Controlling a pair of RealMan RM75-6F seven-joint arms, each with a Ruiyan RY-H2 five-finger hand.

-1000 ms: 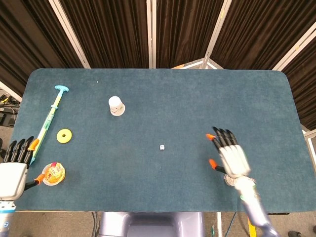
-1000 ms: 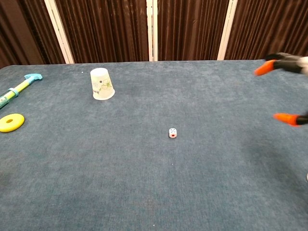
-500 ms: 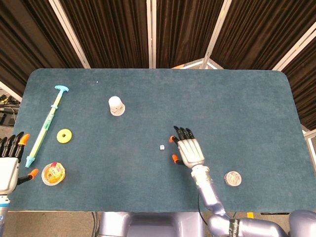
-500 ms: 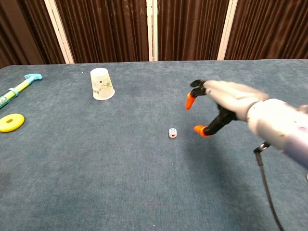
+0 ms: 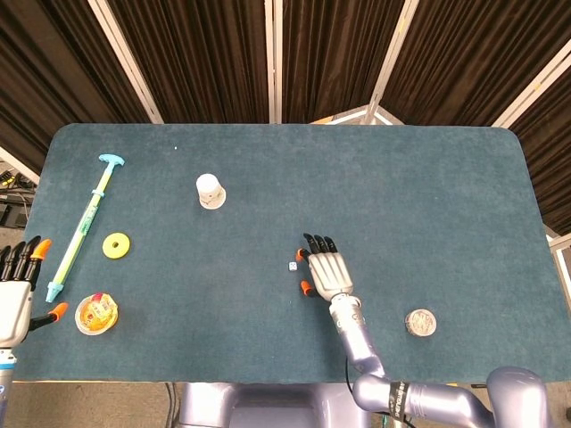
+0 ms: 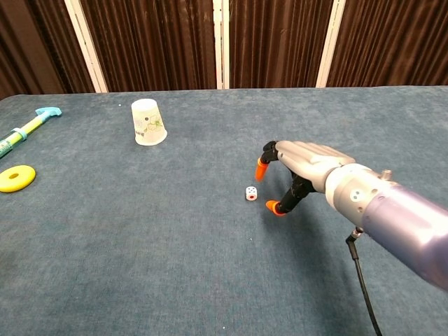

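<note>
One small white die [image 6: 251, 193] on blue worktop [image 5: 428, 205], mid-front. Right hand [image 5: 326, 270] just beside it, fingers spread wide, holding nothing. Upturned paper cup [image 5: 211, 191] well apart, back left. Left hand [image 5: 16, 294] at worktop's left edge, fingers apart, near snack cup [image 5: 95, 313].

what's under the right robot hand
Only bare table shows beneath the right robot hand. The die sits just beside its orange fingertips, apart from them. The patch of cloth straight under the palm is covered in both views.
</note>
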